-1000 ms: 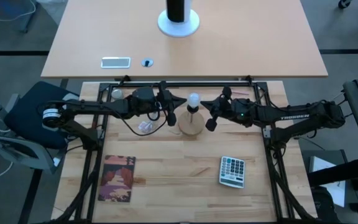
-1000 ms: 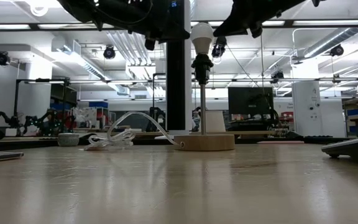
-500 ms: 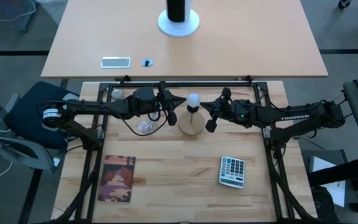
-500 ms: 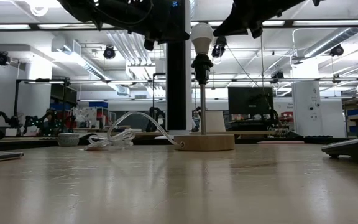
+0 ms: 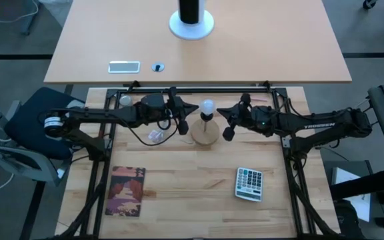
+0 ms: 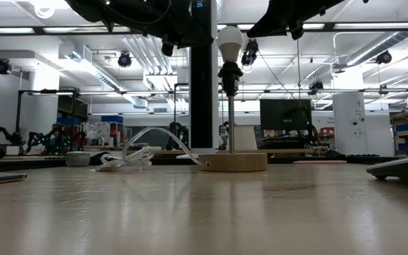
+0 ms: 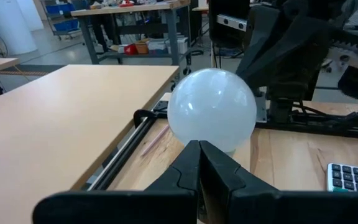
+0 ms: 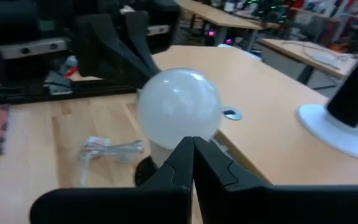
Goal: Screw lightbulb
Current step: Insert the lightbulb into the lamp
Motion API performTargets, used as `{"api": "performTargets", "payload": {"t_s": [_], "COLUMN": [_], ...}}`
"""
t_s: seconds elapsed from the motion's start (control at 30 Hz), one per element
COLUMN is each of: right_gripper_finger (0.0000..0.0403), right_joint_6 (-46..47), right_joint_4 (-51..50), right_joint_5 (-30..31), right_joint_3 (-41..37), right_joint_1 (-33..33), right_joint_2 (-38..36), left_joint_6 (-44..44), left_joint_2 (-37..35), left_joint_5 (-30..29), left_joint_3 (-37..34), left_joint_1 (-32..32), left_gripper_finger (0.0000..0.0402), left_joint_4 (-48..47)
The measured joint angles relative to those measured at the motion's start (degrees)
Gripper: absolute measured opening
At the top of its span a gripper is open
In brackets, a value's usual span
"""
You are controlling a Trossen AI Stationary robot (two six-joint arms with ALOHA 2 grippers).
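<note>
The lightbulb (image 5: 208,105) sat in its lamp (image 5: 205,133), my closed left end effector (image 5: 193,108) and right end effector (image 5: 223,111) flanking it empty; next came tightening.

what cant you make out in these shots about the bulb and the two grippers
- The lightbulb's screw base: in the low view the dark socket covers it, so how far it is threaded is unknown.
- Left gripper: both arms are cut off by the low view's top edge.
- Right gripper: in its own wrist view the fingers look pressed together just short of the bulb, contact unclear.
- Calculator keys: too small to read in the high view.
</note>
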Motion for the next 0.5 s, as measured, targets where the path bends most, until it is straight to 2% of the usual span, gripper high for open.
{"api": "performTargets", "payload": {"t_s": [0.2, 0.5], "right_gripper_finger": [0.0000, 0.0000], "right_joint_6": [-2.85, -4.30], "right_joint_4": [0.30, 2.65], "right_joint_5": [0.86, 0.63], "right_joint_3": [0.00, 0.00], "right_joint_1": [-0.67, -1.27], "right_joint_2": [0.98, 3.65], "left_joint_6": [-0.23, -1.71], "left_joint_2": [-0.10, 1.24], "left_joint_5": [5.25, 5.20], "left_joint_3": [0.00, 0.02], "left_joint_1": [-0.75, -0.72], "left_gripper_finger": [0.0000, 0.0000], "left_joint_4": [0.86, 1.35]}}
